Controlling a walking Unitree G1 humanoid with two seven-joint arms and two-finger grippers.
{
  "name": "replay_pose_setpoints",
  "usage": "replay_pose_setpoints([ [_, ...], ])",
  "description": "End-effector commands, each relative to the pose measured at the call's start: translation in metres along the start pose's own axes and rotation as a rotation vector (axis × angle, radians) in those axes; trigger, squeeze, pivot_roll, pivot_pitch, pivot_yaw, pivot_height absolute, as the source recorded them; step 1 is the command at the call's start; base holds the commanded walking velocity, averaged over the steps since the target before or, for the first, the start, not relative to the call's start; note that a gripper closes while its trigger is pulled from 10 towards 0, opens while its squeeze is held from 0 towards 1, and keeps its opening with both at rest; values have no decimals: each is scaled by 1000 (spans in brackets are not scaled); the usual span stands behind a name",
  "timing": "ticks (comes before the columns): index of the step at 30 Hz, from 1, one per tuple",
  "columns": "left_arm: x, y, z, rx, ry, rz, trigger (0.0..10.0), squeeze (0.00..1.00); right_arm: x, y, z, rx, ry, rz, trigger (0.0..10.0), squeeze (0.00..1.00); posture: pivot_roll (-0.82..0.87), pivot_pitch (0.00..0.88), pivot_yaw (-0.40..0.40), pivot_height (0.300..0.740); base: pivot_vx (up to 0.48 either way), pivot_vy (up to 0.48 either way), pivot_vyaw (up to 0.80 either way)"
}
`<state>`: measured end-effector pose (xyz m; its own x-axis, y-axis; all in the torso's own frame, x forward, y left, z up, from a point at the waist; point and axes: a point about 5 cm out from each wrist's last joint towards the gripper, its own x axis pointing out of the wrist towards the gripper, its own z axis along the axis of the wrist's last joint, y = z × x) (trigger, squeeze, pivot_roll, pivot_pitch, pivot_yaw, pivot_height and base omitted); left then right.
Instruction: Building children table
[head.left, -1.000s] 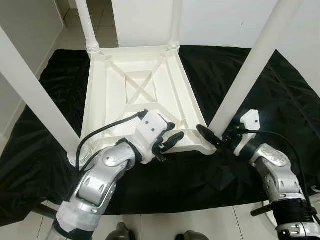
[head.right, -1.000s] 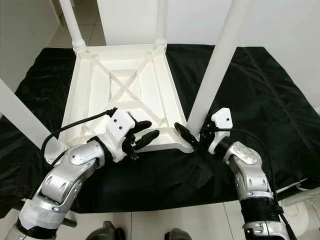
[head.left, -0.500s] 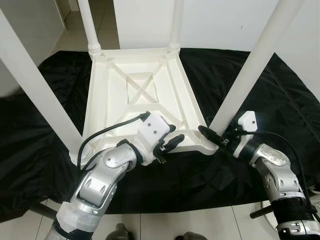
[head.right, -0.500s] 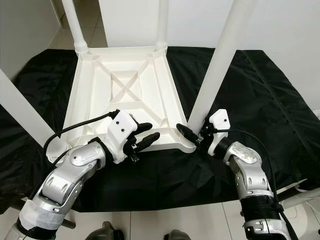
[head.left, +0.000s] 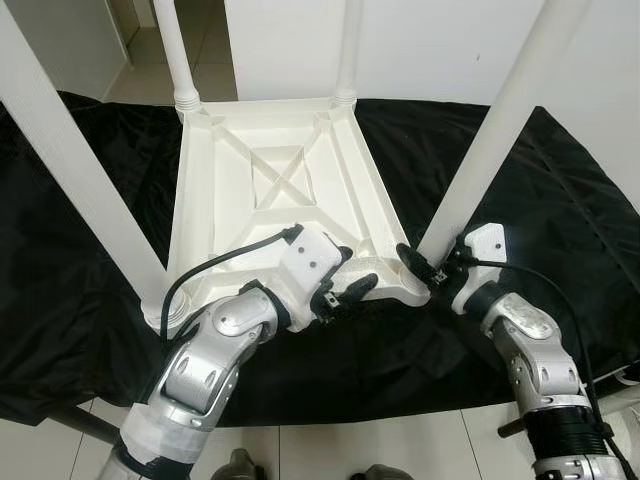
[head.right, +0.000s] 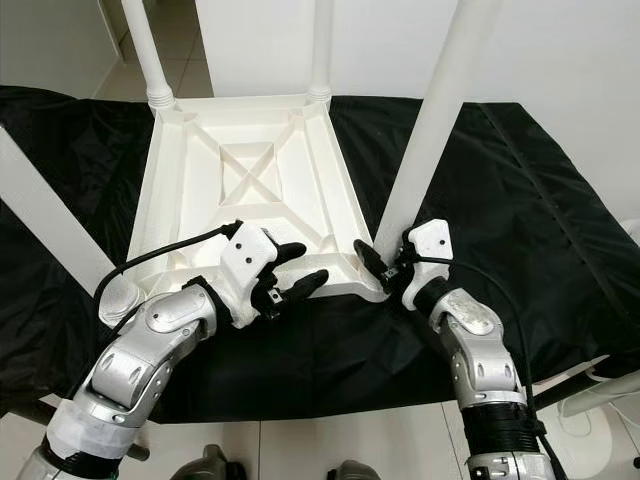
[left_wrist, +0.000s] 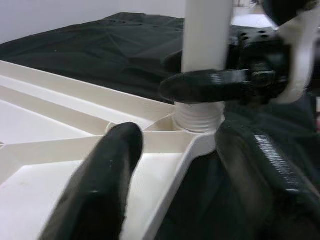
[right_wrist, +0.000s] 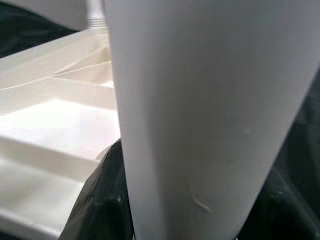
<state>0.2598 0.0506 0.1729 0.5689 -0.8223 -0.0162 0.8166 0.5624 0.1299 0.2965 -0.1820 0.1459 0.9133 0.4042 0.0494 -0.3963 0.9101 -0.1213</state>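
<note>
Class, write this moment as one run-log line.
stage: leg fitting | tabletop: upside down on black cloth | right gripper: around near-right leg at base | left gripper: open, at tabletop's near edge
</note>
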Motion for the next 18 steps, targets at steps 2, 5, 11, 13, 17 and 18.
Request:
replay_pose_setpoints([
  [2,-2,-1,-2,-16,8,-40,10000,1000,-1,-1,-2,-21,34,-94,10000,0,-114,12,7,740,0,0,0],
  [5,0,-2,-1,29,32,-35,10000,0,0,9,-2,23,45,-179,10000,0,-112,24,9,740,0,0,0],
  [11,0,4,1,59,32,11,10000,0,0,28,-1,72,49,-373,10000,0,-110,36,15,740,0,0,0],
  [13,1,5,1,59,35,20,10000,0,0,31,-2,79,48,-403,10000,0,-110,36,15,740,0,0,0],
  [17,1,11,2,83,36,67,10000,0,0,39,-3,86,42,-505,10000,0,-113,42,18,740,0,0,0],
  [18,1,13,2,92,36,83,10000,0,2,43,-2,96,35,-517,10000,0,-113,43,20,740,0,0,0],
])
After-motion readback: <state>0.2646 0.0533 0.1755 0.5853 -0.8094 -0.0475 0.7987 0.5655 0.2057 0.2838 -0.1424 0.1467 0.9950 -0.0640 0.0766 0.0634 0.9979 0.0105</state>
